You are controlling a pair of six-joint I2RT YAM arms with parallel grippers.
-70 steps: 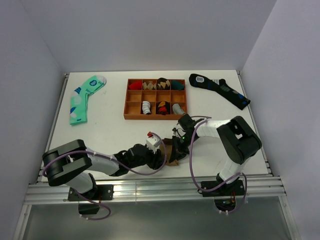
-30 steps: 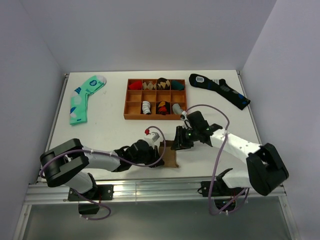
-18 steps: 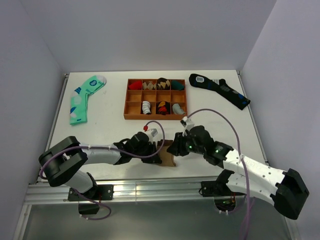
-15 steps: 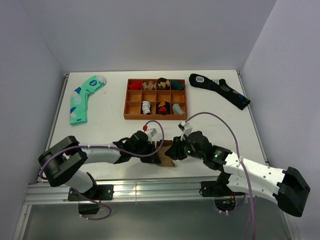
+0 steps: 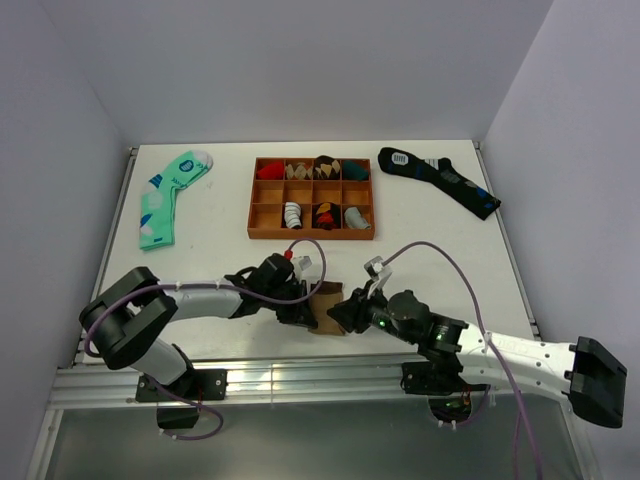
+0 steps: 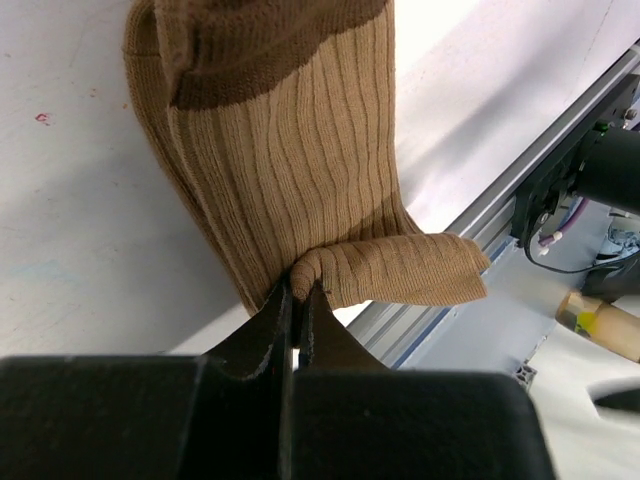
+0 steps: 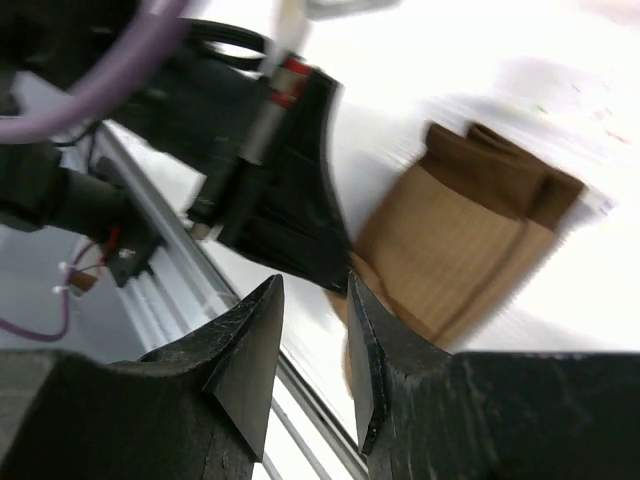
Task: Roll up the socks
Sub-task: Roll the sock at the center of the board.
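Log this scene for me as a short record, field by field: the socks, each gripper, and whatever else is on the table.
socks: tan-brown ribbed socks with a darker cuff, lying near the front edge of the white table, one corner folded over
left gripper: shut on the folded corner
right gripper: fingers apart, nothing between them, beside the socks; view blurred
tray: compartmented wooden tray, rolled sock bundles in several cells
other socks: mint-green dotted sock left of the tray; dark navy sock right of it

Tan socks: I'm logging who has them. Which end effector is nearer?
Left. The left end effector is shut on a fold of the tan socks; the right end effector is open close beside them, holding nothing.
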